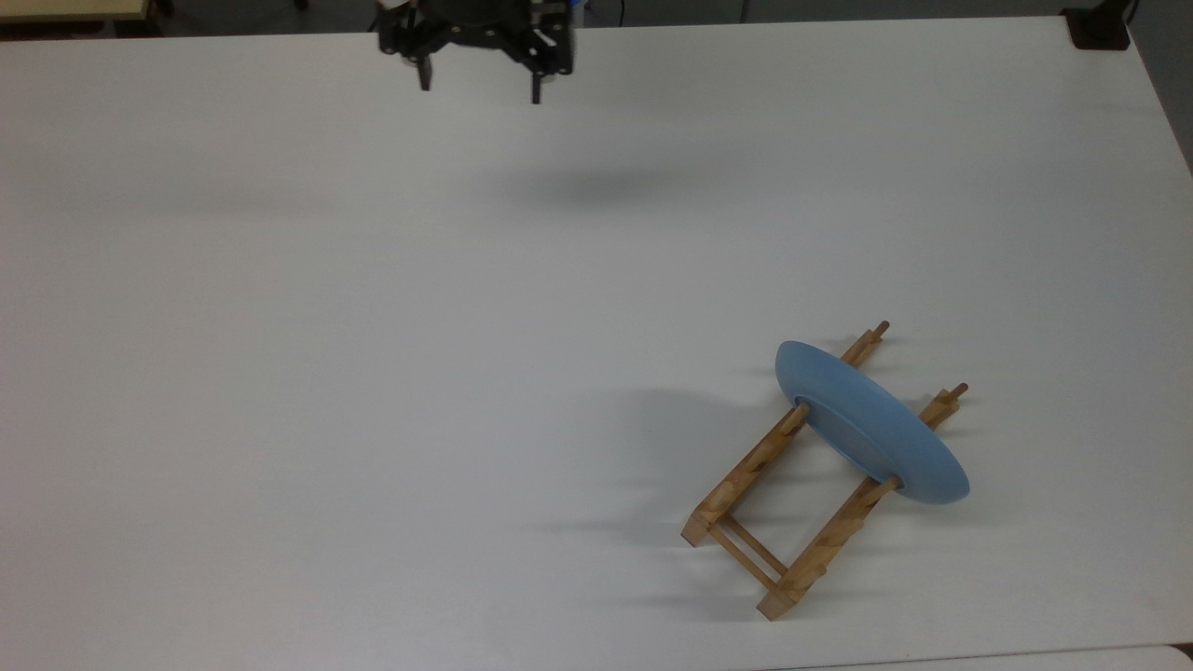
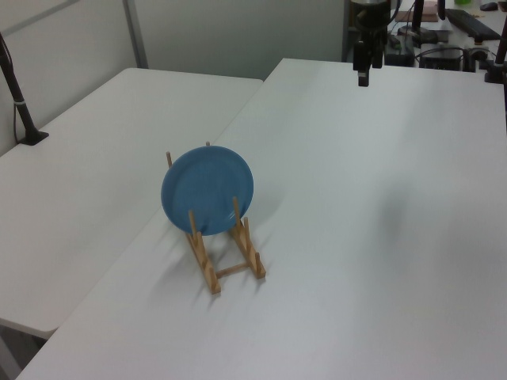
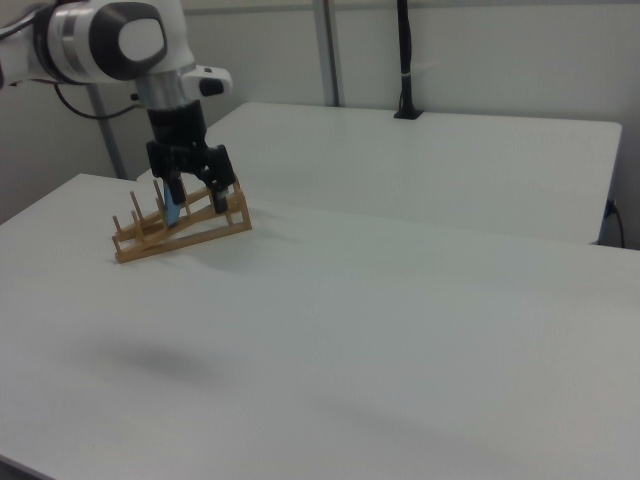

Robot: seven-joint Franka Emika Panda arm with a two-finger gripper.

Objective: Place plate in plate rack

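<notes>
- Counter (image 1: pixel 373 354): a broad white surface that carries the rack and the plate. In the left view a second white counter (image 2: pixel 95 142) adjoins it on the left view's left.
- Robot arm (image 3: pixel 110 40): a white body with a black wrist, seen at the right view's upper left, reaching down toward the pincer.
- Plate (image 1: pixel 871 424): light blue, round and shallow, standing on edge in the plate rack and leaning slightly. It sits between upright pegs across both rails, toward the rack's far end in the top view. In the left view its face (image 2: pixel 207 190) shows as a full disc. In the right view only a thin blue sliver (image 3: pixel 173 212) appears behind the pincer.
- Plate rack (image 1: pixel 792 503): light-brown wood, two parallel notched rails joined by thin crossbars, lying near the top view's lower right. In the left view it stands at the seam of the two counters (image 2: pixel 226 257). In the right view it lies at the left (image 3: pixel 185 232).
- Pincer (image 1: pixel 479 86): black, with its two fingers spread apart and nothing between them. It hangs above the counter's far edge at the top view's upper left of centre, well apart from the plate and rack. In the left view it appears at the top right (image 2: pixel 364 75). In the right view it overlaps the rack in the line of sight (image 3: pixel 196 195).
</notes>
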